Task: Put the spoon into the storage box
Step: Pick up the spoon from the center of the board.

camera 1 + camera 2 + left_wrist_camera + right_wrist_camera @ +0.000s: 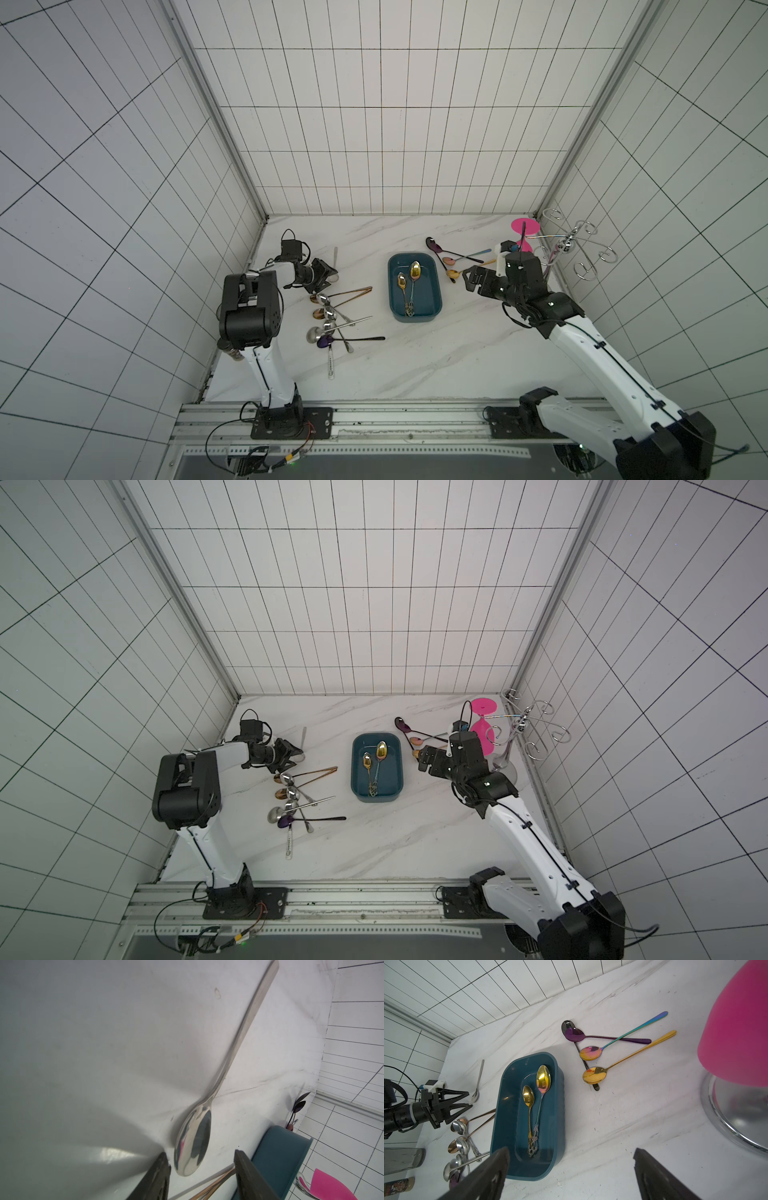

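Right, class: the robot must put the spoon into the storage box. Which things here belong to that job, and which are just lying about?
Job:
- storage box
- silver spoon, flanked by the half-open left gripper
- two gold spoons already inside
- spoon heap and coloured spoons, probably waiting

Lying about:
- pink goblet
- wire rack
- right gripper, open, empty

Marble table — loose spoons, storage box

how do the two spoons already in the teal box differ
The larger gold-bowled metal spoon has a bluish handle; the smaller metal spoon is gold throughout. The larger spoon's bowl reaches closer to the end wall of the dark teal plastic storage box than the smaller spoon's. Both lie side by side in it, ornate handle ends together.
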